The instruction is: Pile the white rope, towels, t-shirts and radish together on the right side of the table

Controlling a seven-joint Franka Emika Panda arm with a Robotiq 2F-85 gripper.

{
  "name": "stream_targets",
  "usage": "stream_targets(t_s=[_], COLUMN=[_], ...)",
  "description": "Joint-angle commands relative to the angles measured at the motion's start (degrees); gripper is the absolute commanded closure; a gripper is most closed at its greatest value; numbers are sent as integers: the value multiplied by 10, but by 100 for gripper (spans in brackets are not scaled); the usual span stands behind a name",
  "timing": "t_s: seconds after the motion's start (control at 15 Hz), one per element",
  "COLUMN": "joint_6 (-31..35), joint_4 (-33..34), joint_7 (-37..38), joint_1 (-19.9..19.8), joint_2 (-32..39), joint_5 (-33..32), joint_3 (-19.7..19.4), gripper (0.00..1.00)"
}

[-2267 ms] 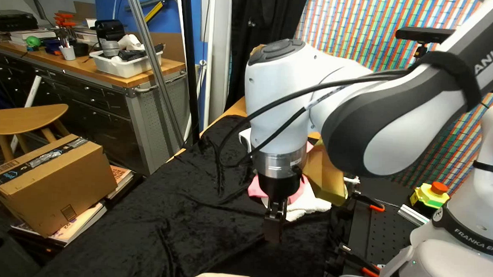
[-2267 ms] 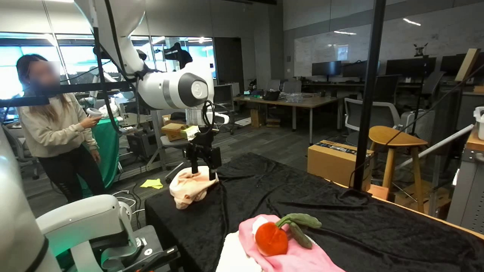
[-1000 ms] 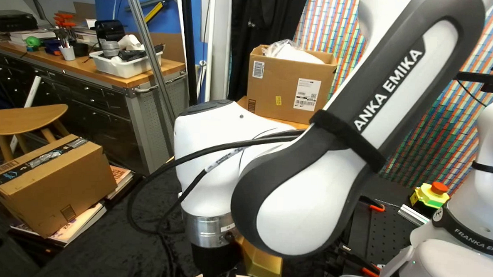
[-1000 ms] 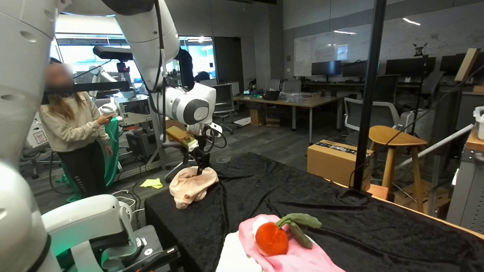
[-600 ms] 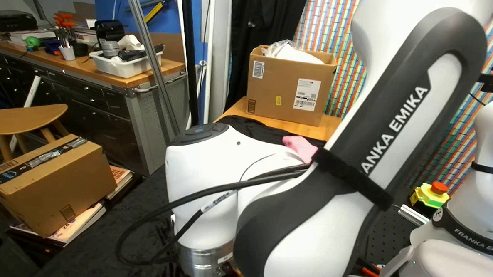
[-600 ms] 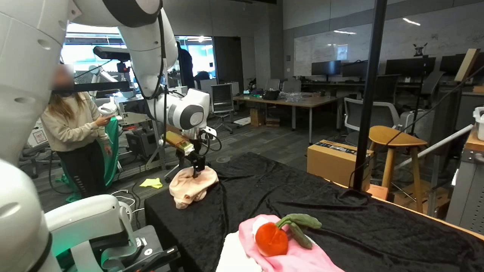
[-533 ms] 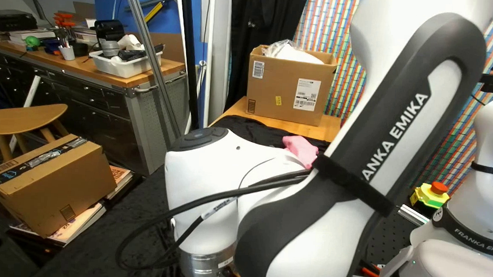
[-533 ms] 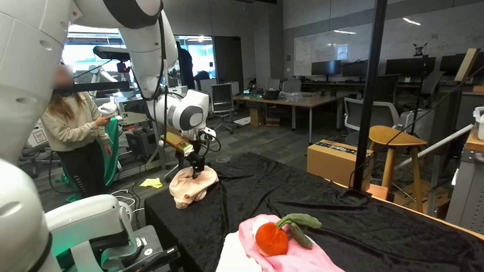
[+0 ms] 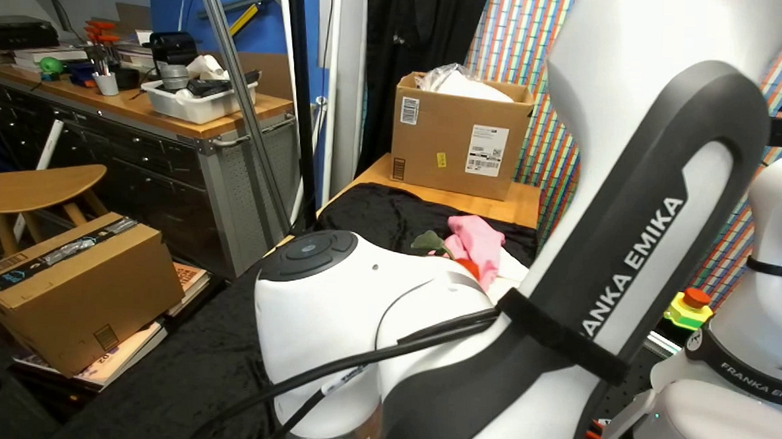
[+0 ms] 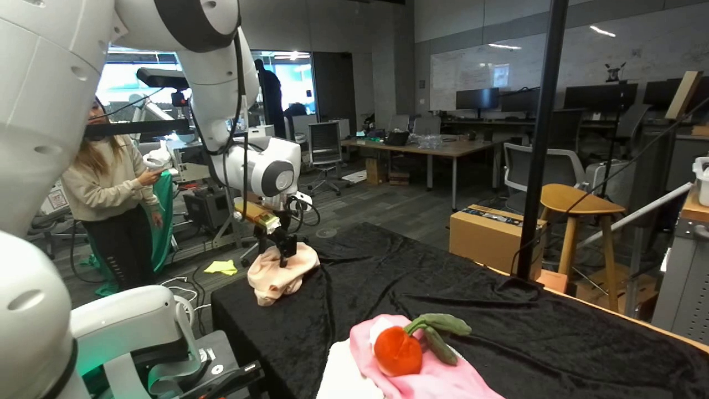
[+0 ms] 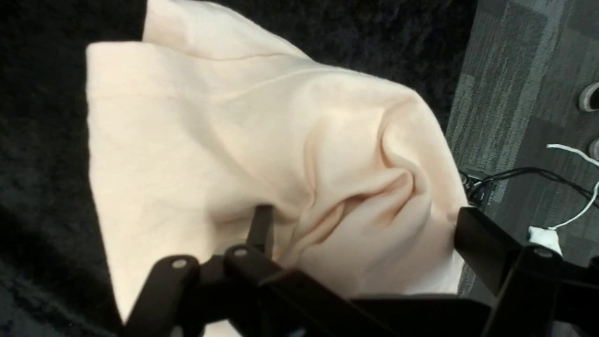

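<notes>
Pile seems part-built: radish [image 10: 397, 352] on pink cloth [image 10: 443, 381] with white cloth [image 10: 343, 374]; peach cloth [image 10: 277, 280] apart near edge of counter [image 10: 399, 277], likely left to add; fingers [image 11: 484, 248] parted over its folds, nothing gripped; rope not made out

In both exterior views, a taped cardboard box [image 10: 482, 235] sits near a wooden stool [image 10: 581, 200]; in an exterior view, books [image 9: 124, 353] show at the box's foot; beyond stands a drawer cabinet [image 9: 151, 189] whose wooden top bears a filled white tub [image 9: 191, 110], a white cup [image 9: 108, 86] and a green ball [image 9: 52, 66]; an open carton [image 9: 427, 135] with clear plastic [image 9: 440, 77] poking out stands before a striped backdrop [image 9: 518, 34]; dark monitors [image 10: 477, 100] stand in front of a far whiteboard [image 10: 465, 72].
</notes>
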Motion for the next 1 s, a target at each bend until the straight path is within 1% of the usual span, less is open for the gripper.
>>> stream_targets(t_s=[0.0,0.07,0.13,0.47,0.53,0.6,0.73,0.93], joint_6=[5,5,5,7,6,3,-3,-8], joint_4=[15,16,16,15,14,15,15,10], joint_7=[18,19,18,17,15,11,-3,-24], joint_1=[14,15,13,7,6,3,-6,-22], joint_2=[9,10,10,9,9,8,5,-12], joint_5=[-12,-12,-8,-1,1,4,14,30], joint_3=[-10,-12,-10,-8,-7,-5,4,16], gripper=[0,0,17,58,64,74,87,95])
